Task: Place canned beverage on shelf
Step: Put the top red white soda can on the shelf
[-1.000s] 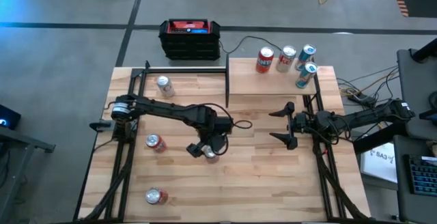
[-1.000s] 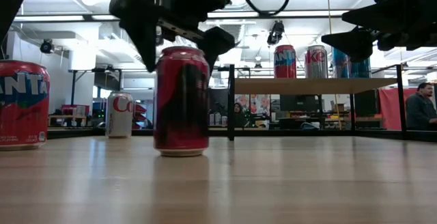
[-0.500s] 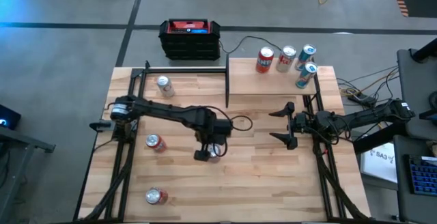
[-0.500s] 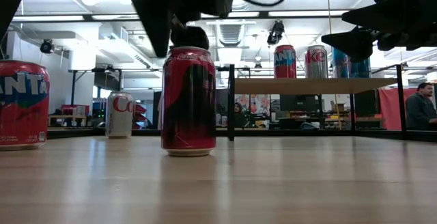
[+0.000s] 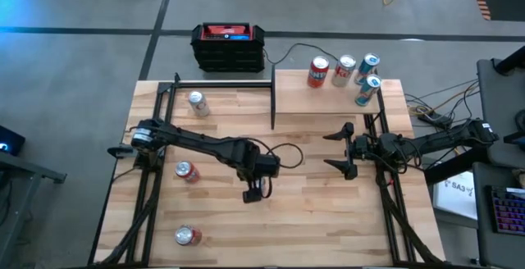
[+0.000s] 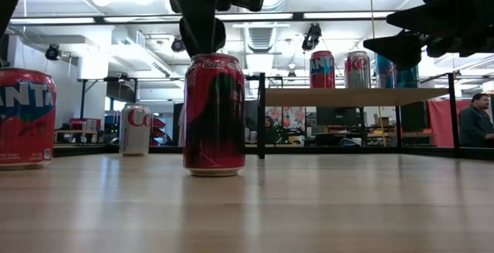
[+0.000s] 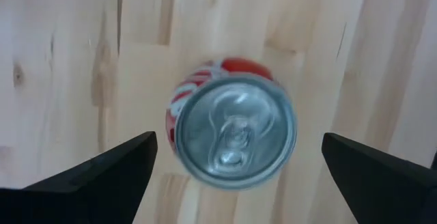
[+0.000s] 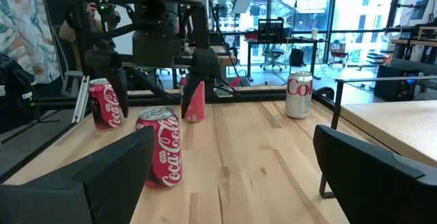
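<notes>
A red cola can [image 7: 232,132] stands upright on its base on the wooden tabletop [image 5: 320,220], near the middle. My left gripper [image 7: 239,145] points down right above it, open. One finger stands on either side of the can's top, and both are clear of it. In the low view the gripper [image 6: 202,29] hangs just over the can [image 6: 214,114]. The high view hides the can under the gripper [image 5: 256,189]. The shelf [image 5: 328,105] stands at the far right and carries several cans [image 5: 318,72]. My right gripper [image 5: 340,150] waits open at the right.
A silver can [image 5: 197,102] stands at the far left, a red can [image 5: 186,170] at the left and another red can [image 5: 187,235] at the near left. A black-and-red box [image 5: 228,46] sits beyond the table's far edge. Black posts [image 5: 272,97] edge the shelf.
My left gripper has gone a little toward the table's near and right edges. It has rolled about its own line, so its fingers now stand one behind the other in the low view. The red can has shifted a little toward the right edge, still upright.
</notes>
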Controlling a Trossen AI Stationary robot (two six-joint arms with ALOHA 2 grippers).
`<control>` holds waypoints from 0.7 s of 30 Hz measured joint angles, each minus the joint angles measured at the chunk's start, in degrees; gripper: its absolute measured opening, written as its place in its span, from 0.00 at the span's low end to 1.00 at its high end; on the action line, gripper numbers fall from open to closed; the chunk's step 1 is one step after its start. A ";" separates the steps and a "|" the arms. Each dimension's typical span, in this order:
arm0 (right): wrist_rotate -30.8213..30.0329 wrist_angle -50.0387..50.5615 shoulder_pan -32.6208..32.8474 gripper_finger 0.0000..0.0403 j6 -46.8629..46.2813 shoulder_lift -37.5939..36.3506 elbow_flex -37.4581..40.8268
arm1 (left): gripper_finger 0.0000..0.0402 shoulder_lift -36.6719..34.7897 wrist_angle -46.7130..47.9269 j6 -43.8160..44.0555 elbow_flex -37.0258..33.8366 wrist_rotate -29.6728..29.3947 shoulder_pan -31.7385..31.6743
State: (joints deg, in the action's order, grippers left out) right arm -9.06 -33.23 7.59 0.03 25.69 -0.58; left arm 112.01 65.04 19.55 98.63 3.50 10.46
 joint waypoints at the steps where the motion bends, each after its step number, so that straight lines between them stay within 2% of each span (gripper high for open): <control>1: 0.00 0.00 0.01 0.95 0.00 0.00 0.00 | 1.00 0.00 -0.71 0.75 0.00 -0.01 0.00; 7: 0.00 -0.01 0.01 0.95 0.00 0.00 0.00 | 1.00 0.04 -6.19 1.53 -0.02 -0.01 0.00; 14: 0.00 -0.01 0.00 0.95 0.00 -0.02 0.00 | 1.00 0.46 -5.24 2.57 -0.13 -0.15 0.00; 19: 0.00 -0.01 -0.01 0.95 0.00 0.00 0.00 | 1.00 0.64 -5.11 3.52 -0.20 -6.45 0.02; 21: 0.00 0.00 0.00 0.95 0.00 0.00 0.00 | 1.00 1.01 -4.76 3.55 -0.24 -7.17 0.00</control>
State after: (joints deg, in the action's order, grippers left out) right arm -9.06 -33.22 7.59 0.03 25.69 -0.58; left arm 113.01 60.28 23.10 98.39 -3.67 10.46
